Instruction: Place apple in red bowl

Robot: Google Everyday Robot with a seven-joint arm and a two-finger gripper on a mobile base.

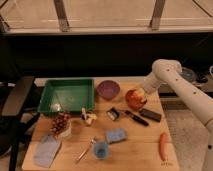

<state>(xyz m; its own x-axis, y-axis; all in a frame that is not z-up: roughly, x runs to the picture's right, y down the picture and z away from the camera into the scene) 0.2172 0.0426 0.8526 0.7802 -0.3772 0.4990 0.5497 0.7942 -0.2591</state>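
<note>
The red bowl stands on the wooden table, right of the purple bowl. The apple, yellow-orange with a red blush, is at the bowl's top, inside its rim. My gripper is at the end of the white arm that comes in from the right. It is right at the apple, over the bowl's far right edge. I cannot tell whether it holds the apple.
A green tray stands at the back left. Grapes, banana pieces, a blue cup, a blue sponge, a carrot, a black block and a grey cloth lie around.
</note>
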